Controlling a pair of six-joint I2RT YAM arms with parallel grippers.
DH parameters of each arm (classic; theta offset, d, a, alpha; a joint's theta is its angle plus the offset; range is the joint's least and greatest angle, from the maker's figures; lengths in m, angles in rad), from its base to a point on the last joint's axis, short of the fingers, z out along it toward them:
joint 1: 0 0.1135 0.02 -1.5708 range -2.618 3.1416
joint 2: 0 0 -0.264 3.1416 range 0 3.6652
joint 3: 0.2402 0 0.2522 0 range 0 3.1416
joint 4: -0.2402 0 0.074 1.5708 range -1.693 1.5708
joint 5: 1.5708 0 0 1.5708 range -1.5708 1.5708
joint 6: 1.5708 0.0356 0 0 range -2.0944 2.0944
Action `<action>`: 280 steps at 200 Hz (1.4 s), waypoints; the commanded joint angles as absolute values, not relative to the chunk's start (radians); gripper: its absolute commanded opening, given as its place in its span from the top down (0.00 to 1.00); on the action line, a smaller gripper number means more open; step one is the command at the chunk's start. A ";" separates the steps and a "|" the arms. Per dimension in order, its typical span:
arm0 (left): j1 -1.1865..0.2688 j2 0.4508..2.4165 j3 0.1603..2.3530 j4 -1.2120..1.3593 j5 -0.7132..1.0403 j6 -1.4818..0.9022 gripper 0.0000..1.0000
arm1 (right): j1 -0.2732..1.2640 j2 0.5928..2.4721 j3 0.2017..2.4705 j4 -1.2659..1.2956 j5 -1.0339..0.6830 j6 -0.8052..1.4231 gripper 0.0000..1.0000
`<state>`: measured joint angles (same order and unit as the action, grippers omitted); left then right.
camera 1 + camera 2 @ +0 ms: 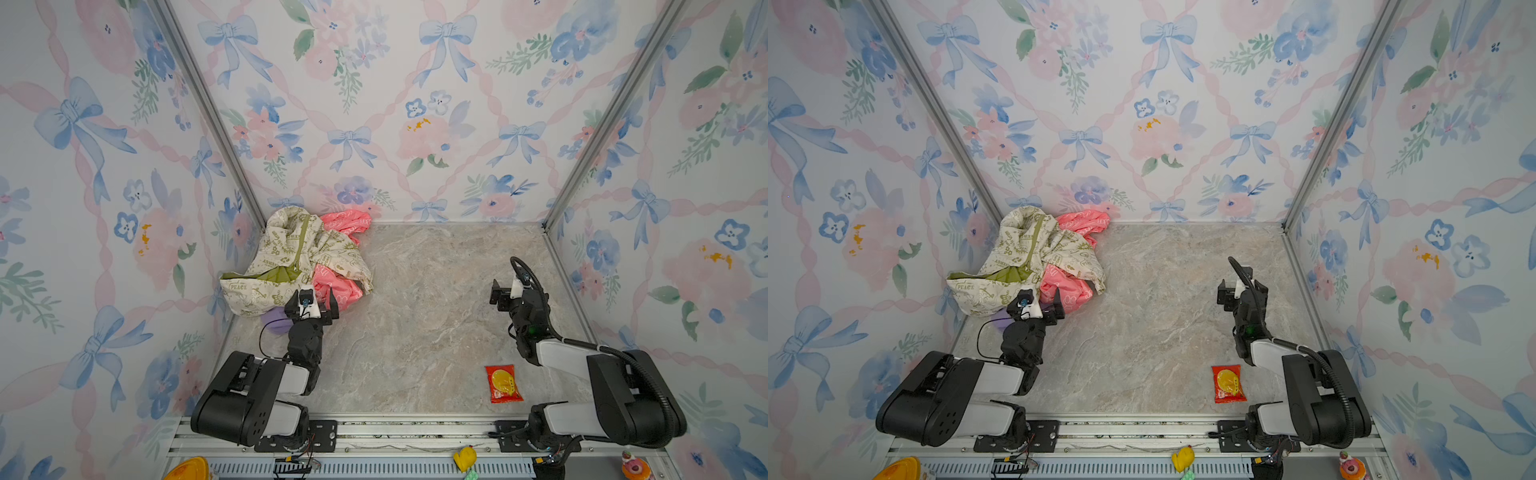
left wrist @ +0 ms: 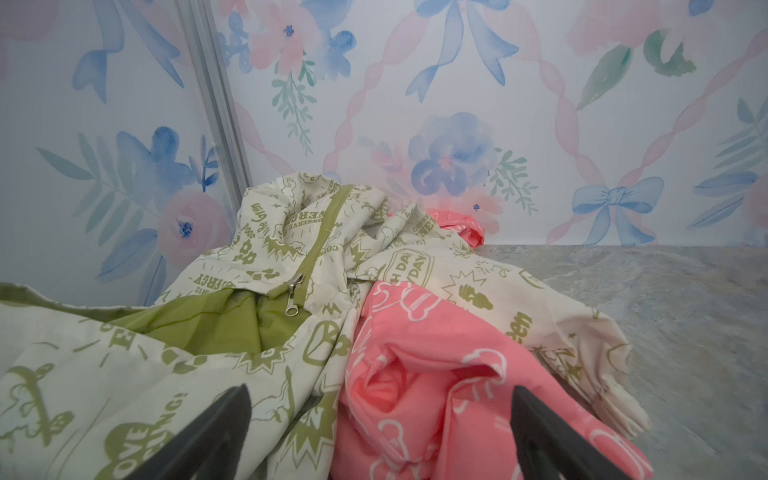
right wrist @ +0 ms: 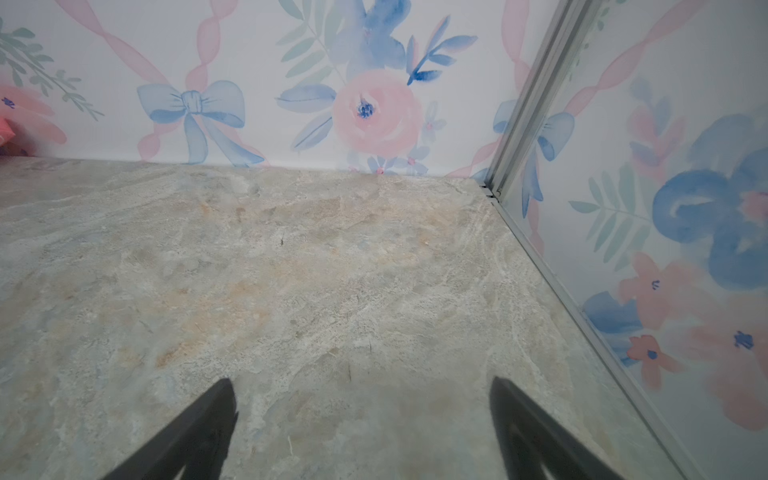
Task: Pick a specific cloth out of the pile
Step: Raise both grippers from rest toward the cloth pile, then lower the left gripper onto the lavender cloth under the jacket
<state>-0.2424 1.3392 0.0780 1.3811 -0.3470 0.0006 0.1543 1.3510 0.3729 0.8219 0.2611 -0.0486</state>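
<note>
Left wrist view: my left gripper (image 2: 380, 415) is released, jaws wide, aimed at cream garment (image 2: 124, 374) and pink garment (image 2: 415, 374), not the target; cloth (image 1: 276, 323) peeks out lilac at the pile's (image 1: 291, 253) near-left edge, under the cream hem; I'd retreat nearer, drop, pinch lilac alone; right gripper (image 3: 363, 395) released, empty, well apart on the right; cloth mostly buried, so axis and heading unreadable.
</note>
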 commanded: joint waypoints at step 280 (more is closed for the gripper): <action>-0.263 0.925 0.293 -0.010 -0.731 -1.076 0.02 | 0.760 1.178 0.376 0.744 0.276 -0.135 0.03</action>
